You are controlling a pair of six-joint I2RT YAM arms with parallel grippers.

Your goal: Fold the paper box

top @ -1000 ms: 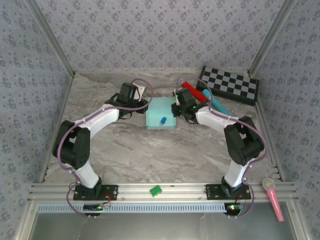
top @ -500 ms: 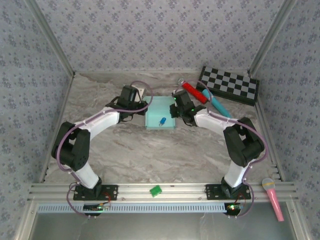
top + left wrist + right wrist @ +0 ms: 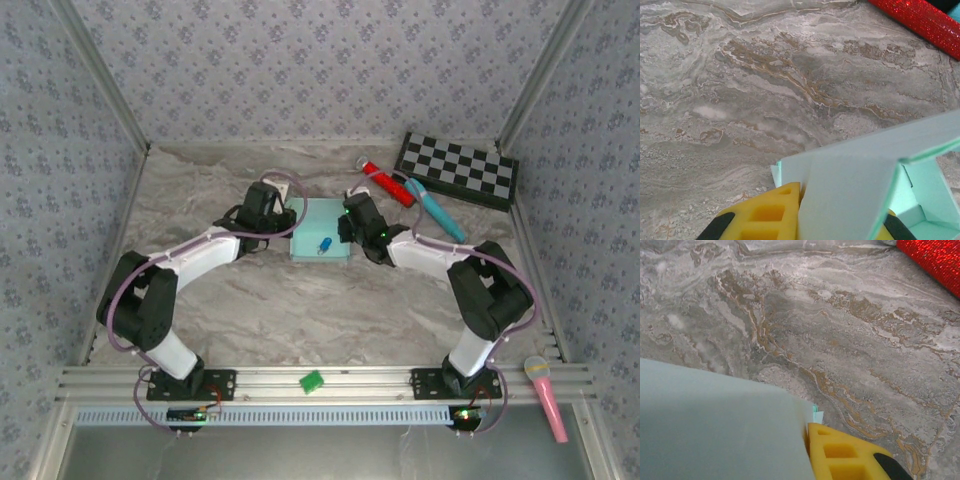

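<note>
The paper box [image 3: 322, 228] sits at the far middle of the desk [image 3: 300, 310], flanked by both arms, seemingly to raise its sides; the left gripper [image 3: 288, 224] pinches a raised left flap between its jaws; the right gripper [image 3: 346, 226] hugs the right side, and I cannot tell how its jaws stand.
</note>
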